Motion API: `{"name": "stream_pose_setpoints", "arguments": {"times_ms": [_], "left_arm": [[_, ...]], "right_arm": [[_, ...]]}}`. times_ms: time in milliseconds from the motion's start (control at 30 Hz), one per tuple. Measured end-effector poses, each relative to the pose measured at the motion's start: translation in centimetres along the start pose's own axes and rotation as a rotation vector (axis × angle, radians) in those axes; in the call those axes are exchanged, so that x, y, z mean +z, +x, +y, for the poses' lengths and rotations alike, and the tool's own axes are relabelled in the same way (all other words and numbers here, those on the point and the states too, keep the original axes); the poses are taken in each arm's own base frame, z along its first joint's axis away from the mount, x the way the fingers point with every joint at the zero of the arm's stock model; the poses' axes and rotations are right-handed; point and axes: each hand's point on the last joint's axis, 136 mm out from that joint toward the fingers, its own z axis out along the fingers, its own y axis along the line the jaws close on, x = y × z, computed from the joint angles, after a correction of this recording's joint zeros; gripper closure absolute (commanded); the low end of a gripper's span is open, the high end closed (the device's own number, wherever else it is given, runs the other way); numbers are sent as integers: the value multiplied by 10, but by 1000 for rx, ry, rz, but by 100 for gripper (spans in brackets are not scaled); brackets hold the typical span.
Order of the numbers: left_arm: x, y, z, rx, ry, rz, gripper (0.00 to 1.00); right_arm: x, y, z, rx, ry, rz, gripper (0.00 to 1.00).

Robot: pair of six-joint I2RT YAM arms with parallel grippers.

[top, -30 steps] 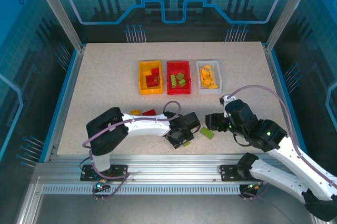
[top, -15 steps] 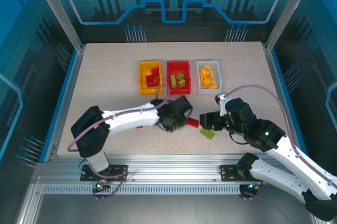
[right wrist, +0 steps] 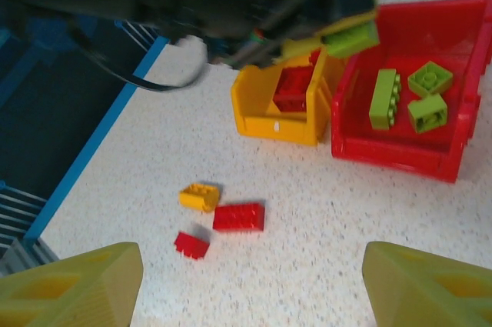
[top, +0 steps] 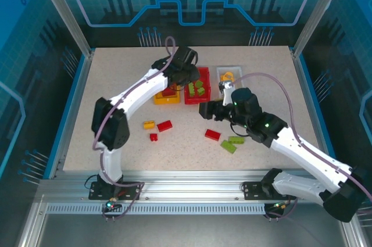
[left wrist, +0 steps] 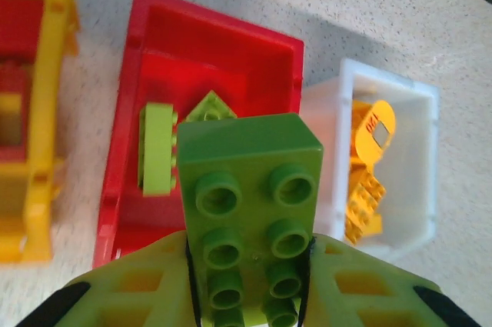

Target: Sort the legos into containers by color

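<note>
My left gripper [left wrist: 250, 259] is shut on a green lego brick [left wrist: 247, 188] and holds it above the near edge of the red container [left wrist: 207, 58], which has green legos [left wrist: 157, 148] in it. In the top view the left gripper [top: 185, 75] hangs between the yellow-orange container [top: 157, 97] and the red container [top: 204, 72]. The white container [top: 239, 72] holds orange legos. My right gripper [right wrist: 254, 288] stands open and empty over the table. Ahead of it lie a yellow lego [right wrist: 199, 196] and two red legos [right wrist: 239, 217], [right wrist: 191, 245].
More loose legos lie near the table's front: a red one [top: 212, 135] and two green ones [top: 236, 139], [top: 228, 146]. The yellow-orange container [right wrist: 277, 123] holds red bricks. The right arm [top: 279, 139] reaches across the right half of the table.
My left arm swung from the table's front up to the containers, carrying the green brick. My right gripper moved left and away from me, towards the containers.
</note>
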Motion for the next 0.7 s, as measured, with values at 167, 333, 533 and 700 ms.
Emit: {"name": "stream_pose_setpoints", "arguments": {"times_ms": [167,333,533,700], "left_arm": [[50,1,6,38,-48,34,71],[78,14,19,56,-93,77,62],[84,20,27,55,-115,101,48],[68,14,18,50,-83,91,43]], "right_arm": [[5,-13,-5,27,7,-28,24],[7,-13,-7,43,13,-24,23],[7,-12,-10,52,18,-18,22],[6,-8,-15,53,37,2,22]]}}
